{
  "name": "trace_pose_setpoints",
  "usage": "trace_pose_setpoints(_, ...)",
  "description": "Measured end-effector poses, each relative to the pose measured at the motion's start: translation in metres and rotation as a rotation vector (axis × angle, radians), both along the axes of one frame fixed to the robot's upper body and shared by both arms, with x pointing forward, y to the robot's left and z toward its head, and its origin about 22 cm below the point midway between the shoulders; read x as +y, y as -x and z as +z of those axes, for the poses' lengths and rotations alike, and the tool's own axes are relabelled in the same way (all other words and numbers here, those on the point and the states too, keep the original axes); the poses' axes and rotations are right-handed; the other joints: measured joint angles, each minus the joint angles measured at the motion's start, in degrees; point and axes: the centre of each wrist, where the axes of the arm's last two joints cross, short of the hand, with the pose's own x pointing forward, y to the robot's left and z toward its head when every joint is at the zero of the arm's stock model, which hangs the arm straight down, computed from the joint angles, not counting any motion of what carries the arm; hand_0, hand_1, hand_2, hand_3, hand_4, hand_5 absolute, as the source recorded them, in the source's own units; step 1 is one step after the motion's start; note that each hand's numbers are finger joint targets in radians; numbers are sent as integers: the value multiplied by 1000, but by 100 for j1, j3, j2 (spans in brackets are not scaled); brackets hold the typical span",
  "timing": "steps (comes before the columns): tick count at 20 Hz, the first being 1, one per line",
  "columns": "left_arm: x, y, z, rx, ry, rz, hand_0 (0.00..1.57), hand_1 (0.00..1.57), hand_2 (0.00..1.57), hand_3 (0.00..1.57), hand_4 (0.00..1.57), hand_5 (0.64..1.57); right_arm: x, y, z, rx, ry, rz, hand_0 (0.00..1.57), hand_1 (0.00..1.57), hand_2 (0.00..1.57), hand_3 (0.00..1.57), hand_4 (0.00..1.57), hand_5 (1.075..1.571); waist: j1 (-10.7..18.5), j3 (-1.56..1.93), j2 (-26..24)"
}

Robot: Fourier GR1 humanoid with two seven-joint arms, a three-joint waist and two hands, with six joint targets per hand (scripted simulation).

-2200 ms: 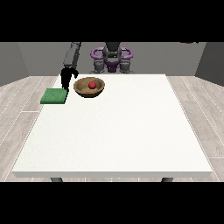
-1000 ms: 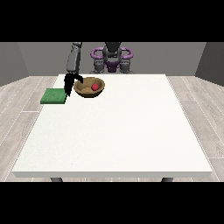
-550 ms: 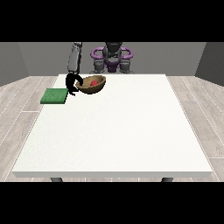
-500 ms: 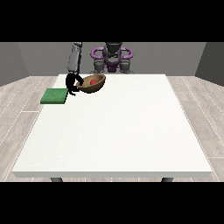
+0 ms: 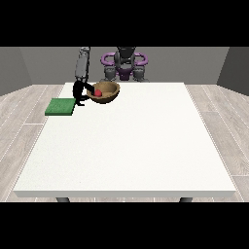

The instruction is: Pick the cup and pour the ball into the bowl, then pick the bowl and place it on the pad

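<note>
A brown wooden bowl (image 5: 109, 94) sits at the table's far left, tipped up a little, with a red ball (image 5: 97, 92) inside it. The black hand at the view's left (image 5: 79, 91) has its fingers curled over the bowl's left rim. A flat green pad (image 5: 60, 106) lies just left of the hand, at the table's left edge. No cup shows anywhere. I see no hand at the view's right.
The large white table (image 5: 126, 146) stretches from the bowl towards the camera. The robot's body (image 5: 125, 61) stands behind the far edge. Grey wooden floor surrounds the table.
The hand came down from above the pad onto the bowl's left rim and closed on it. The bowl has since tipped and shifted slightly right, away from the pad.
</note>
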Motion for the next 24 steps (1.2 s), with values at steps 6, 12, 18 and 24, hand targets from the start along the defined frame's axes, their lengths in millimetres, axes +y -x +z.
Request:
trace_pose_setpoints(6,17,6,-10,14,11,43,0,0,0,0,1204,1537,-7,-11,25,94,-71,47,1571,1571,1571,828,1041,1559,-112,181,7)
trace_pose_setpoints(12,23,10,-19,32,7,74,0,0,0,0,1206,1543,-20,-15,43,150,-86,106,1571,1571,1571,671,1067,1566,-274,238,-73)
trace_pose_setpoints(18,41,20,-23,23,7,99,0,0,0,0,1210,1550,-130,-13,121,140,159,-55,1571,1571,1571,381,1123,1568,-569,39,26)
trace_pose_setpoints(24,51,27,-24,-42,-3,102,0,0,0,0,1215,1552,-169,-30,165,93,195,-111,1571,1571,1571,430,1069,1564,-528,5,417)
